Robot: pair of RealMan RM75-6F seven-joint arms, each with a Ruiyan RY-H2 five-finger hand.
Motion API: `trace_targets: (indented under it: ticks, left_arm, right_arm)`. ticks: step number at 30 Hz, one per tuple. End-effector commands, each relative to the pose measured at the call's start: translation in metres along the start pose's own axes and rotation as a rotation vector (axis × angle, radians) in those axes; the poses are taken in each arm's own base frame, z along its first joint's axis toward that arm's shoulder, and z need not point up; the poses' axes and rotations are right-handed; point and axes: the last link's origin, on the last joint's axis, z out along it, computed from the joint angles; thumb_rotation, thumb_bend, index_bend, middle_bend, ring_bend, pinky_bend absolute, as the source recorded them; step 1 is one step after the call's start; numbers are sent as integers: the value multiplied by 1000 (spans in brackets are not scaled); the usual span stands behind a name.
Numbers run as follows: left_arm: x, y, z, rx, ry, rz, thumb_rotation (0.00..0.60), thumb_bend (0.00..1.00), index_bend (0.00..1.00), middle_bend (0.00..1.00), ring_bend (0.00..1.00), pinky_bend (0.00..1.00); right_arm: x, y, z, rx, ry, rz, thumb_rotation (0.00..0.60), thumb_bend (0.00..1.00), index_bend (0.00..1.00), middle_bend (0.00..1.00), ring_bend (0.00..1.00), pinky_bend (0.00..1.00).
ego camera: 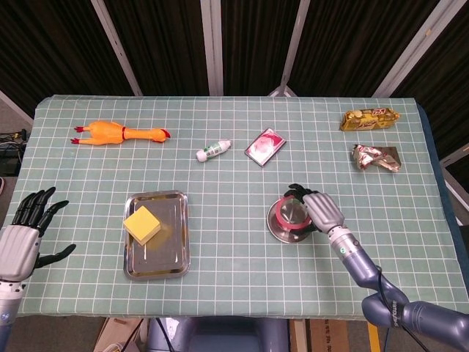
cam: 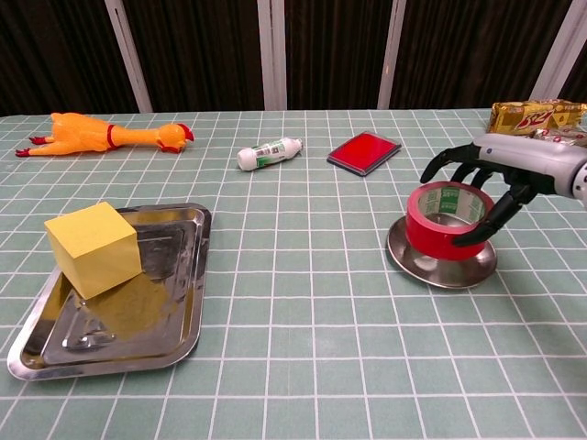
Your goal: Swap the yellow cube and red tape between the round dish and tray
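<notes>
The red tape [cam: 438, 222] [ego camera: 291, 218] is held just above the round metal dish [cam: 422, 263] [ego camera: 278, 230], right of table centre. My right hand [cam: 495, 179] [ego camera: 319, 210] grips the roll, fingers curled over its rim and far side. The yellow cube [cam: 92, 248] [ego camera: 142, 224] rests in the rectangular metal tray [cam: 174, 312] [ego camera: 174, 246] on the left. My left hand [ego camera: 26, 233] hovers open at the table's left edge, well clear of the tray; the chest view does not show it.
A rubber chicken [ego camera: 117, 133] lies at the back left. A small white bottle [ego camera: 213, 152] and a red flat case [ego camera: 265, 145] lie behind the middle. Two snack packets [ego camera: 370, 118] [ego camera: 375, 158] lie at the back right.
</notes>
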Motion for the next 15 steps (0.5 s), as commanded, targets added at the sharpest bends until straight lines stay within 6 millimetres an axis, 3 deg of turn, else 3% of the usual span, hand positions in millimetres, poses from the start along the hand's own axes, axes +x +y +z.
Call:
trace_targets:
  ticks: [1, 8, 15]
  left_arm:
    - [0, 0, 0, -1, 1, 1, 600, 0, 199, 0, 0, 0]
    - [-3, 3, 1, -6, -8, 4, 600, 0, 199, 0, 0, 0]
    - [-4, 2, 1, -1, -10, 8, 600, 0, 199, 0, 0, 0]
  right_arm:
    - [-4, 1, -4, 7, -8, 9, 600, 197, 274, 175, 409, 320]
    - [-15, 1, -5, 19, -40, 12, 600, 197, 273, 174, 343, 299]
    - [-19, -2, -3, 22, -51, 22, 600, 197, 233, 109, 157, 231]
